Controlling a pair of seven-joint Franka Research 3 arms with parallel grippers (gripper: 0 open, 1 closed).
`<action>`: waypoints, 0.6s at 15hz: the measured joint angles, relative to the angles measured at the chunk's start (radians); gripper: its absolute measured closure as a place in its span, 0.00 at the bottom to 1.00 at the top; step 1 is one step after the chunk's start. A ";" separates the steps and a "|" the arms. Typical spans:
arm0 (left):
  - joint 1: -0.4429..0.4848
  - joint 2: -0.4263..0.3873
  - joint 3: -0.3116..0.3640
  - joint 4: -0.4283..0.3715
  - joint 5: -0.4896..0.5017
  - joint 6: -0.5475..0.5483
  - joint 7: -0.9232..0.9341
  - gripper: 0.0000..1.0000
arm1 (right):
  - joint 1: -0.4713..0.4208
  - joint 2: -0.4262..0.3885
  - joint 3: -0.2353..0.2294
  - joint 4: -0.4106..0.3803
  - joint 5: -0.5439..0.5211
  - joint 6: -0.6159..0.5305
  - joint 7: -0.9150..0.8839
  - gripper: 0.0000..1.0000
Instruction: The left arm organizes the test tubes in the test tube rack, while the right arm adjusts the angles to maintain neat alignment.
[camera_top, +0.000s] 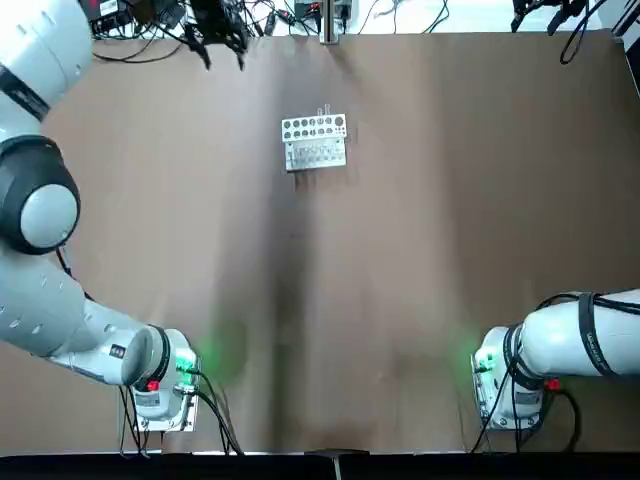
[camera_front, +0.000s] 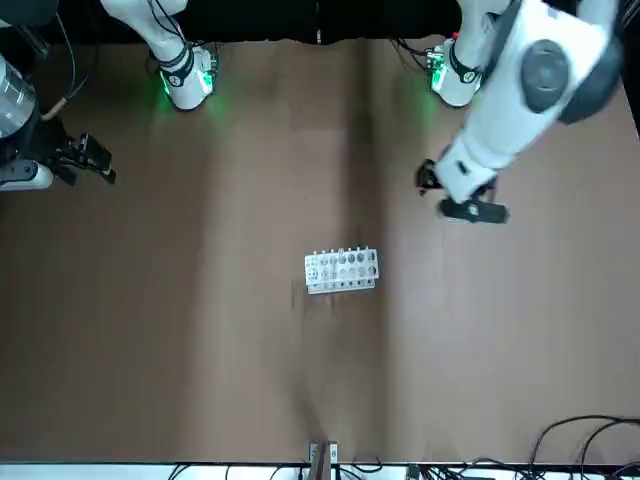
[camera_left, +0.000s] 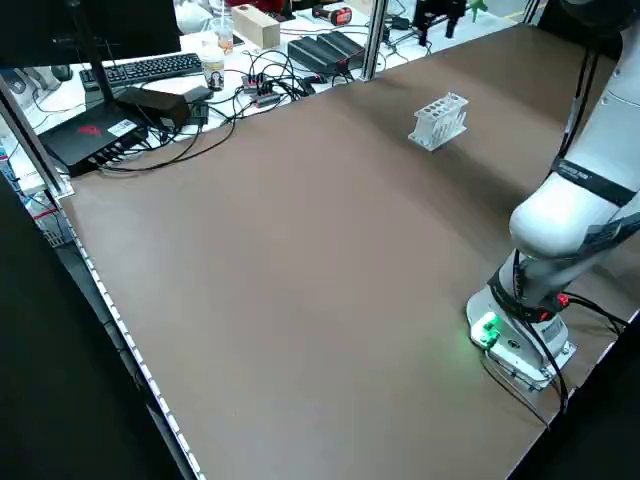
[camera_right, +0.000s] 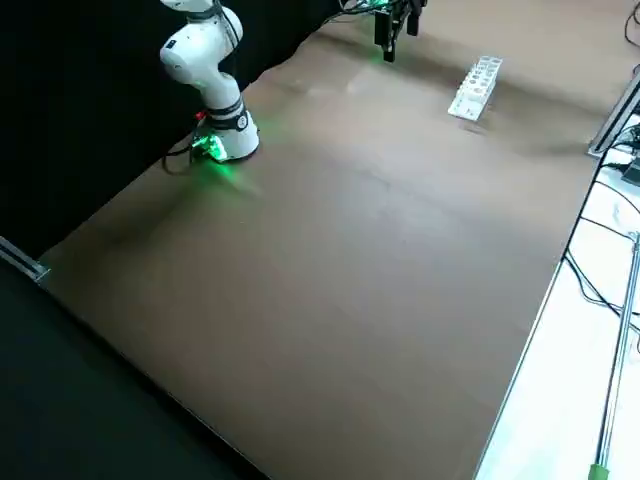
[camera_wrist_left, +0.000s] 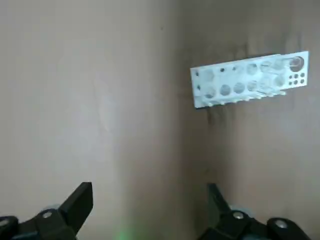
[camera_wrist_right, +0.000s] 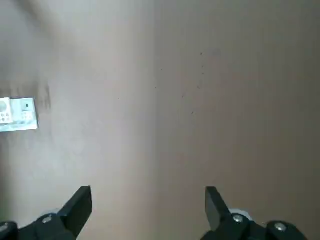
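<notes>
Table: a broad, flat (camera_top: 400, 230) brown surface with a dull sheen, soft dark shadow bands and small dark specks.
Test tube rack: small, pale (camera_front: 341, 271) and rectangular, standing upright on the table, between its left and right edges and nearer the edge across from the robot than the robot's own edge. Smooth, hard-looking top plate with rows of round holes, one corner hole larger beside a cluster of tiny ones; open sides and a lower tier beneath.
Test tubes: thin, clear, glossy cylinders (camera_wrist_left: 270, 92) at the rack, faint against its pale plate; their number cannot be told.
Left gripper: black, angular and hard-edged (camera_wrist_left: 150, 185), raised above the table on the left side, clear of the rack; its two blocky fingers are wide apart with nothing between them.
Left arm: smooth white rounded segments (camera_top: 35, 300) with grey round caps and black bands.
Right gripper: matching black, angular form (camera_wrist_right: 148, 189), raised on the right side, well apart from the rack; fingers wide apart, nothing between them.
Right arm: glossy white rounded casing (camera_top: 570, 338), wrapped by thin, flexible black cables, green light at its base.
</notes>
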 joint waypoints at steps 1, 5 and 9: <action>-0.030 0.008 0.000 0.000 0.003 0.005 -0.053 0.00 | 0.000 0.000 0.000 0.000 0.000 0.000 0.000 0.00; -0.139 0.074 0.001 0.012 0.060 0.053 -0.243 0.00 | 0.001 0.000 0.000 0.000 0.000 0.000 0.000 0.00; -0.185 0.192 0.001 0.092 0.078 0.104 -0.372 0.00 | 0.001 0.001 0.000 0.000 0.000 0.000 0.000 0.00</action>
